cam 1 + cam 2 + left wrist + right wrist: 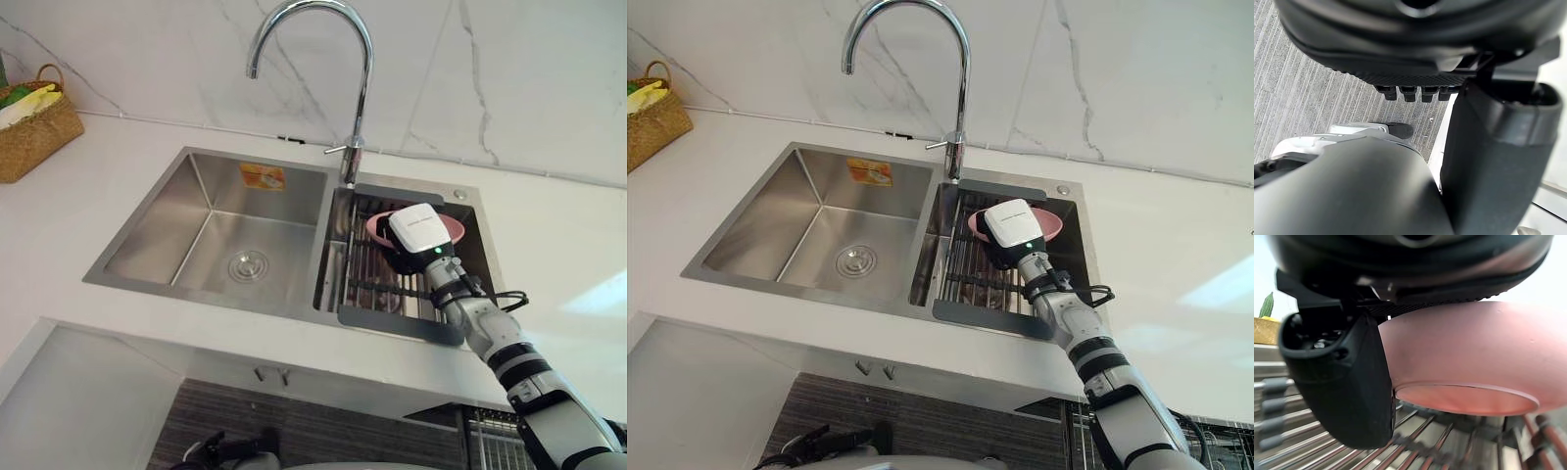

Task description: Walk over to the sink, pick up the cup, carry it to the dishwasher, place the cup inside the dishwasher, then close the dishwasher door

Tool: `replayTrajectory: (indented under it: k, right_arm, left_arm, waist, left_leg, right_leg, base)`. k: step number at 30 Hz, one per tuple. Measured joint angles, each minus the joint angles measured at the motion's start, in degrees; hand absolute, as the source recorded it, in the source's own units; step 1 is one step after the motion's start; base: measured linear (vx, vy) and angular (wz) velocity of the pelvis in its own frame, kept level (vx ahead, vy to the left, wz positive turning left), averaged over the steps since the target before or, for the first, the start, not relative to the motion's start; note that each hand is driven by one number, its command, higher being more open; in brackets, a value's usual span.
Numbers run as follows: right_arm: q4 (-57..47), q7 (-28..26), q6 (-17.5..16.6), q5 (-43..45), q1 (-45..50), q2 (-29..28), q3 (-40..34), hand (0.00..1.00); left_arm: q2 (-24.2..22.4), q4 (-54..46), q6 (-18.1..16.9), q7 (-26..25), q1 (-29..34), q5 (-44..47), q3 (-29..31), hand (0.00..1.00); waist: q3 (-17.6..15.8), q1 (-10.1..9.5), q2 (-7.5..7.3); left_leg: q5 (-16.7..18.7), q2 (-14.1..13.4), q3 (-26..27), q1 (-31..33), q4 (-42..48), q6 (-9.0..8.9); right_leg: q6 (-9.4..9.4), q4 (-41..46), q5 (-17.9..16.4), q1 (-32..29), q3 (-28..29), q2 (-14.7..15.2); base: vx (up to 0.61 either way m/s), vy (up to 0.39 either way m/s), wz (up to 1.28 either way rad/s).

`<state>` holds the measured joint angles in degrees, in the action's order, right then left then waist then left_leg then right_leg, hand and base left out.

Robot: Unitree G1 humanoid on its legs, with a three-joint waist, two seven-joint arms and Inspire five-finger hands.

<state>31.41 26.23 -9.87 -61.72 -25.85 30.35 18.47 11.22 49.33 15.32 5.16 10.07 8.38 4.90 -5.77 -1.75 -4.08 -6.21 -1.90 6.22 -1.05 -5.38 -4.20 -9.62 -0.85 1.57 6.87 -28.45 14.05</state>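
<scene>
The steel sink [196, 298] has two basins. The one well off to the left of the right hand [419, 231] holds nothing but its drain [247, 265], with an orange sticker [262, 176] on its back wall. The other basin, the one the right hand reaches into, carries a dark wire drying rack [364, 279], and above that rack hangs the pink cup [376, 227], wide and shallow like a bowl, its foot ring clear of the bars.

The cup is directly under the right hand. From above, its pink rim peeks out on either side of the hand's white back. Close up, the palm sits over the cup [1474, 352] and the thumb [1347, 391] stands down along its outer wall, touching it. The hand has closed on the cup. The cup's base shows just above the rack bars.

Behind the hand rises the curved chrome faucet [361, 98]. Far to its left on the white countertop [568, 255] stands a wicker basket [39, 137] with green and yellow items [27, 98] in it.

The left hand [1415, 49] hangs over the grey floor [1312, 107], relaxed and holding nothing.
</scene>
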Motion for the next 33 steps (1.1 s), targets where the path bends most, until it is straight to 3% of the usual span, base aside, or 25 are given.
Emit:
replayTrajectory:
  k: [3, 10, 16, 24, 27, 30, 33]
  right_arm:
    - [-2.7, 1.3, -1.3, 2.9, 0.0, 1.3, -2.5, 0.00]
    - [-20.5, 3.3, -4.1, 14.6, 0.1, 5.2, -12.2, 0.00]
    - [-33.3, 3.7, -5.4, 16.9, 4.6, 8.3, -18.5, 0.00]
    - [-36.7, 0.4, -6.5, 17.1, 12.8, 8.8, -24.1, 0.00]
    - [-39.2, -0.2, -6.5, 17.1, 17.2, 8.8, -28.5, 0.00]
    - [-39.9, -0.2, -6.0, 17.1, 21.6, 8.7, -32.8, 0.00]
    - [-39.9, -0.1, -5.1, 17.1, 24.4, 7.5, -34.7, 0.00]
  left_arm:
    - [0.1, 0.1, 0.8, 0.0, 0.0, 0.7, 0.0, 1.00]
    - [0.3, 1.1, 1.3, 0.0, 0.0, 0.5, 0.1, 1.00]
    - [0.6, 3.6, 1.4, -0.1, -1.2, -0.6, -1.5, 1.00]
    - [1.4, 5.8, 1.5, -0.1, -2.0, -1.7, -4.2, 1.00]
    - [1.8, 6.7, 1.5, -0.1, -2.1, -1.7, -4.2, 1.00]
    - [3.1, 7.1, 1.9, 0.0, -2.2, -1.7, -4.3, 1.00]
    - [3.7, 7.1, 3.3, 0.2, -2.3, -1.6, -4.2, 1.00]
  waist:
    - [0.0, 0.59, 0.04]
    - [0.0, 2.72, 0.22]
    - [1.1, 4.06, 0.32]
    - [3.3, 5.30, -0.02]
    - [3.7, 5.78, -0.65]
    - [4.1, 6.08, -2.18]
    - [4.1, 6.23, -3.48]
  left_leg:
    - [0.0, 0.0, 1.5, -0.1, 0.0, 0.02]
    - [0.5, -0.6, 5.2, -1.0, 0.0, 0.80]
    - [0.6, -1.9, 7.5, -1.4, -0.1, 0.91]
    - [0.7, -2.7, 10.3, -1.4, -0.1, 0.76]
    - [0.7, -2.5, 11.2, -1.5, -0.1, 0.75]
    - [0.8, -2.6, 14.0, -2.0, -0.1, 0.65]
    - [1.3, -3.6, 19.5, -3.5, -0.1, 0.29]
  right_leg:
    - [0.01, -0.1, 0.4, -0.5, 1.2, 0.0]
    - [0.44, -0.2, 1.5, -2.2, 5.4, -0.4]
    - [1.15, 0.3, 1.6, -3.7, 8.0, -1.7]
    - [2.15, 3.2, 0.8, -7.0, 11.4, -2.2]
    - [2.33, 4.9, 0.1, -8.4, 12.6, -2.2]
    - [2.65, 6.2, 0.2, -10.6, 15.0, -2.3]
    - [4.76, 8.1, 3.1, -13.5, 14.3, -3.4]
  base:
    - [-0.02, 0.018, -0.19]
    - [-0.01, 0.014, -0.27]
    - [-0.01, -0.023, -0.24]
    - [-0.01, -0.014, -0.20]
    - [-0.03, -0.001, -0.19]
    - [-0.02, 0.008, -0.47]
    - [-0.04, -0.003, -0.96]
